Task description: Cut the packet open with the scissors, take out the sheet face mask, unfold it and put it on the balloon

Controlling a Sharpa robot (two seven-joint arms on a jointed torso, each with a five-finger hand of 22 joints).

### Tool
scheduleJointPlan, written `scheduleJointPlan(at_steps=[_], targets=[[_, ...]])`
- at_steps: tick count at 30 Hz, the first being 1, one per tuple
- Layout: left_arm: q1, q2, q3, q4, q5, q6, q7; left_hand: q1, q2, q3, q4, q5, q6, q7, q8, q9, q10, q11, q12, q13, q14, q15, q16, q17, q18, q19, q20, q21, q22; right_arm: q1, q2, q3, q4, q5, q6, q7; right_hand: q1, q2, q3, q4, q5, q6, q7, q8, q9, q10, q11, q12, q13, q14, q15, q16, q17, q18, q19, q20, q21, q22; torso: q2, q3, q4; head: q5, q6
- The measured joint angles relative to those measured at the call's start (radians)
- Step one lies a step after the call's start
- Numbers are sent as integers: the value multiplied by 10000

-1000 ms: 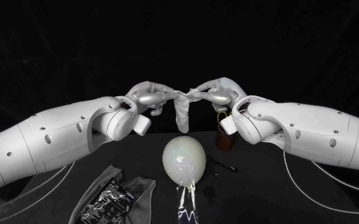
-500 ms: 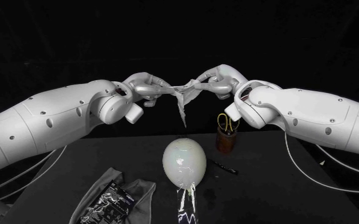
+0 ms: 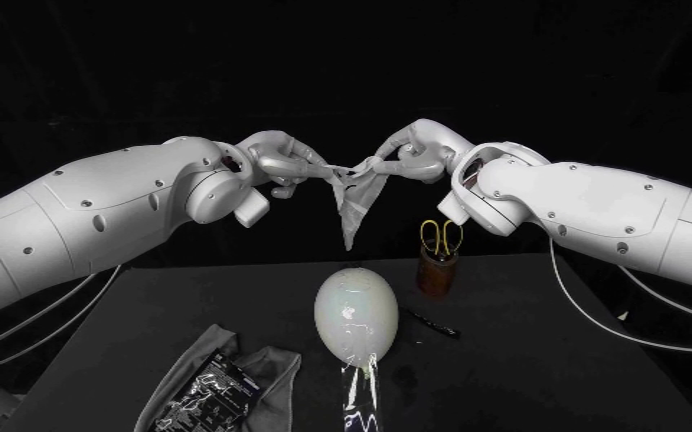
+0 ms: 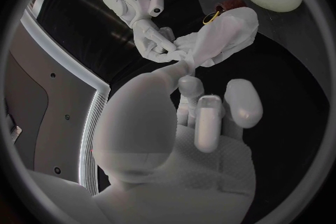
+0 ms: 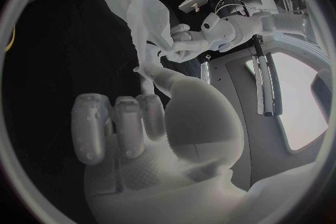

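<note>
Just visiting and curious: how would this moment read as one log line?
left hand: pinches mask | right hand: pinches mask | mask: hangs bunched between them | balloon: bare | scissors: in holder

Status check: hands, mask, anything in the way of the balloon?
Left hand, right hand both pinch mask, aloft. Mask bunched, not yet on balloon. Scissors in holder, off to the side.

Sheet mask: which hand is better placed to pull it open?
Left, marginally. Both the left hand and right hand pinch the mask, but scissors stand below the right arm; the packet below the left lies flat.
</note>
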Motion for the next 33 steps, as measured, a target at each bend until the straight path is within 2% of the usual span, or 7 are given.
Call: scheduleJointPlan(at_steps=[6, 9, 18, 23, 33], targets=[[37, 106, -18, -162, -466, 37, -12, -28, -28, 0, -1, 0, -2, -2, -3, 0, 0, 0, -1, -33, 1, 1, -2, 0, -1, 4, -4, -1, 13, 58, 56, -1, -54, -622, 191, 26, -34, -35, 0, 0, 0, 9, -7, 1, 0, 0, 0, -4, -6, 0, 0, 28, 7, 0, -1, 0, 3, 0, 4, -6, 0, -17, 11], [46, 141, -25, -227, -687, 25, 21, -119, -118, 238, -233, -2, -15, -15, -4, 0, 0, 0, -37, -48, 1, 1, -2, 0, -2, 39, -39, 8, 33, 81, 61, -1, -66, -829, 238, 29, -34, -35, -1, -1, -1, 10, -8, 1, 0, 0, 1, -6, -7, 0, 0, 28, 7, 0, -3, 2, 3, -1, 4, -9, 0, -25, 12], [59, 251, -72, -485, -1492, -161, 285, -119, -118, 373, -262, -36, -17, -16, -27, 1, 0, 0, -224, -303, 1, 2, -4, 0, -36, 38, -39, 37, 30, 200, 70, -3, -65, -1453, 326, -24, -34, -35, -12, -11, -15, 11, -12, 2, 0, -1, 1, 18, -2, -1, 1, 27, 7, 0, -6, 5, 2, -9, 2, -7, 0, -36, 22], [64, 266, -81, -641, -2074, -306, 494, -156, -155, 373, -262, -15, -18, -16, -32, 1, 0, 0, -225, -335, 2, 2, -6, 0, -66, 38, -39, 37, 19, 336, 58, 2, -130, -1906, 400, -119, -71, -73, -12, -11, -21, 23, -26, 3, 0, -1, 1, 18, 1, 0, 1, 21, 5, 0, -8, 6, 43, -7, 1, -7, -4, -58, 38], [64, 296, -93, -731, -2738, -461, 791, -186, -185, 387, -276, 1, -18, -17, -63, 4, 0, -1, -265, -358, 15, 17, -31, 0, -68, 37, -38, 36, 12, 461, 102, 4, -317, -2876, 575, -351, -69, -72, -13, -12, -22, 22, -30, 35, 0, -1, 1, 16, -1, -1, 1, -3, -2, 0, -9, 8, 43, -1, 3, -7, 0, -82, 30]])
